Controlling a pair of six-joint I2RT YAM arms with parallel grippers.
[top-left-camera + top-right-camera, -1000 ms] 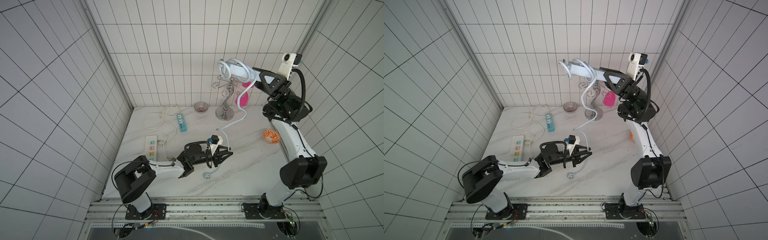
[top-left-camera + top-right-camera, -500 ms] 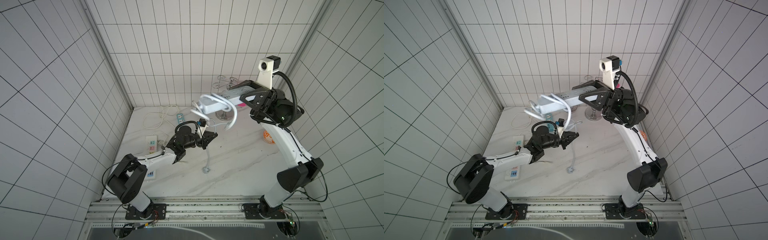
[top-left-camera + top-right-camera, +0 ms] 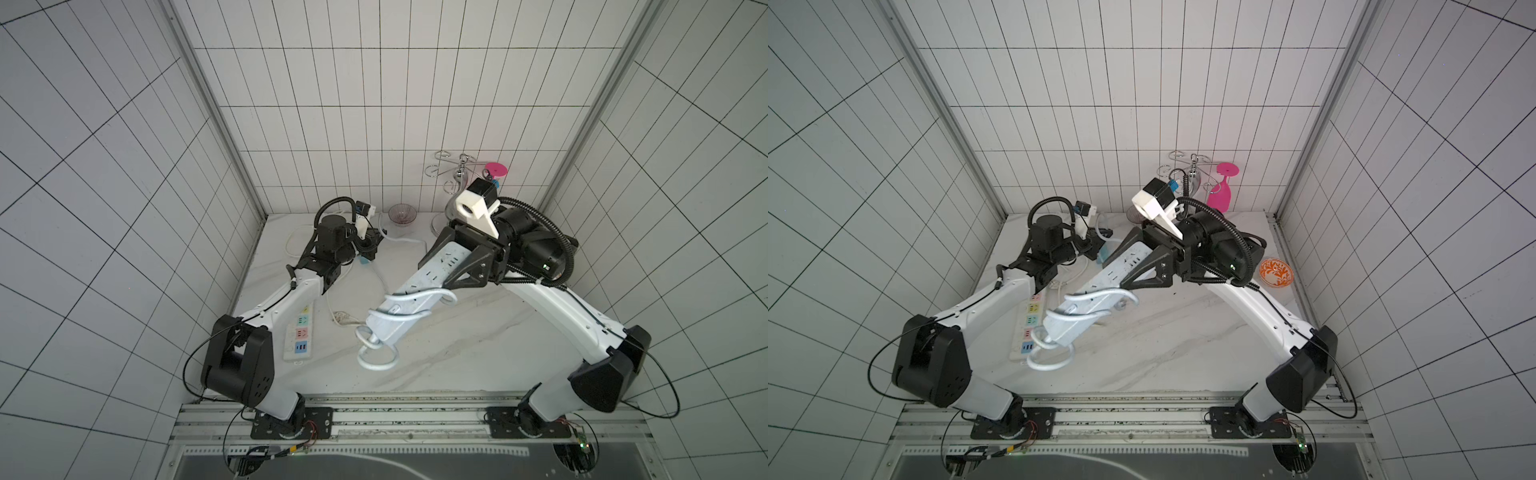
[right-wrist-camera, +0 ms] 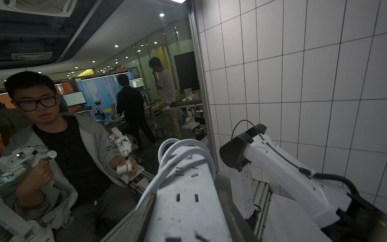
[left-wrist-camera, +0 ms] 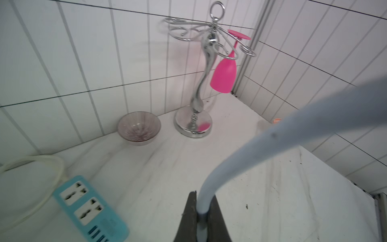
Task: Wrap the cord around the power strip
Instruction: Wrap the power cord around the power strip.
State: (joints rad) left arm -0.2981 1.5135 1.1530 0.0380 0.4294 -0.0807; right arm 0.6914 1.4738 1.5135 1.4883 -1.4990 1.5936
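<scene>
The pale grey-blue power strip (image 3: 388, 324) (image 3: 1067, 326) (image 4: 188, 209) hangs above the table, slanting down toward the front left. My right gripper (image 3: 436, 270) (image 3: 1117, 272) (image 4: 186, 188) is shut on its back end. The cord (image 3: 374, 367) (image 3: 1050, 368) (image 4: 182, 146) winds round the strip's free end in a few turns, and one loop droops below the tip. At the back left my left gripper (image 3: 368, 249) (image 5: 203, 196) is shut on a stretch of the cord (image 5: 272, 142), which rises from the jaws toward the strip. The plug is hidden.
A turquoise strip (image 5: 90, 209) lies under the left gripper. A long white strip with coloured sockets (image 3: 300, 332) (image 3: 1027, 328) lies front left. Along the back wall stand a glass bowl (image 3: 402, 214) (image 5: 138, 127) and a chrome rack (image 5: 201, 83) holding a pink glass (image 3: 1221, 195). An orange dish (image 3: 1276, 272) sits right.
The right arm swung the strip from high at the back down toward the front left. The left gripper went from mid-table to the back left and shut on the cord.
</scene>
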